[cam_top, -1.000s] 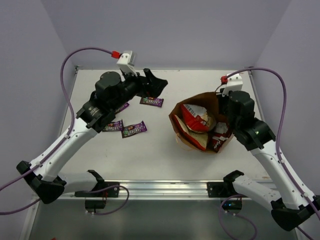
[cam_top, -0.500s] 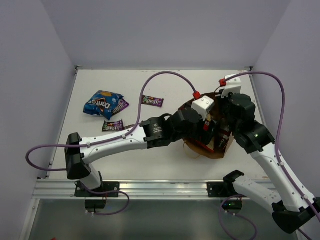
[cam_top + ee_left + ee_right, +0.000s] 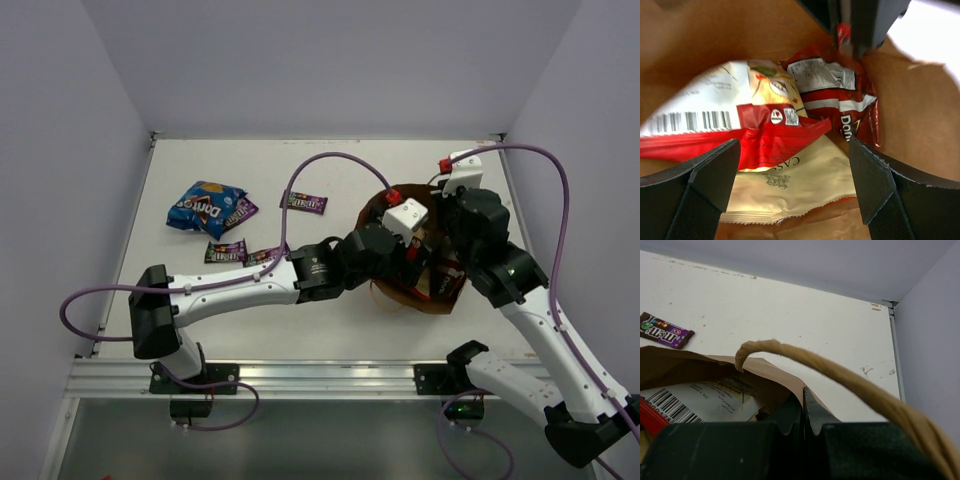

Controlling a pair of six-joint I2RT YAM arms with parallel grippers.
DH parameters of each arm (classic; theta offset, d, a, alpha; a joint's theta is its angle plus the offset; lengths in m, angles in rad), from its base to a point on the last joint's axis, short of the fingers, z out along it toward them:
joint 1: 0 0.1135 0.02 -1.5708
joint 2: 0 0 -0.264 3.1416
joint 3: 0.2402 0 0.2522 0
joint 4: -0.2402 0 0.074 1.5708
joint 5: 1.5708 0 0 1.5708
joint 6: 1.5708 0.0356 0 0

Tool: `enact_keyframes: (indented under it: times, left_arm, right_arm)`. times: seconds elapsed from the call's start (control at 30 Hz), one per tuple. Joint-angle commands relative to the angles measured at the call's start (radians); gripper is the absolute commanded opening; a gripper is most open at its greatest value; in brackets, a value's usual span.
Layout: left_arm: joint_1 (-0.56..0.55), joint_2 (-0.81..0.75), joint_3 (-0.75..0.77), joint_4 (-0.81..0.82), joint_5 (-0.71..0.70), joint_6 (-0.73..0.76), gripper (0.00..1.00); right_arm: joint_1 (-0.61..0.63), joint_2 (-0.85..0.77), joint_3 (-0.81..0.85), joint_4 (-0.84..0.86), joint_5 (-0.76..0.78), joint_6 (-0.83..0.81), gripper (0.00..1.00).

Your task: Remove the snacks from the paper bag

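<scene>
Left gripper (image 3: 792, 150), jaws wide inside the paper bag (image 3: 920, 130) at the table's right, could pinch both the white-and-red chip bag (image 3: 715, 117) and the cream packet (image 3: 810, 185) beneath, dropping one.

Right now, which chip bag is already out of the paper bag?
The blue Doritos bag, on the table; the others sit inside the paper bag.

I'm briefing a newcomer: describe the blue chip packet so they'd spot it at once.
On the white table, look far left of the brown paper bag. The crinkly blue Doritos packet lies there, the only blue thing, much bigger than the small purple candy bars beside it.
</scene>
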Motion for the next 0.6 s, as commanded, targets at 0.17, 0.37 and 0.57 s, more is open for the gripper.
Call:
enact_keyframes:
  times: [0.17, 0.37, 0.57]
  left_arm:
    - [-0.007, -0.070, -0.145, 0.350, -0.043, -0.270, 0.90]
    - [-0.033, -0.031, -0.148, 0.459, -0.074, -0.463, 0.85]
    - [-0.047, 0.058, -0.092, 0.439, -0.063, -0.497, 0.80]
  right_arm:
    - [0.006, 0.019, 0.103, -0.042, 0.038, 0.078, 0.00]
    - [0.006, 0.026, 0.147, -0.085, 0.042, 0.132, 0.00]
    - [0.006, 0.030, 0.164, -0.122, 0.020, 0.159, 0.00]
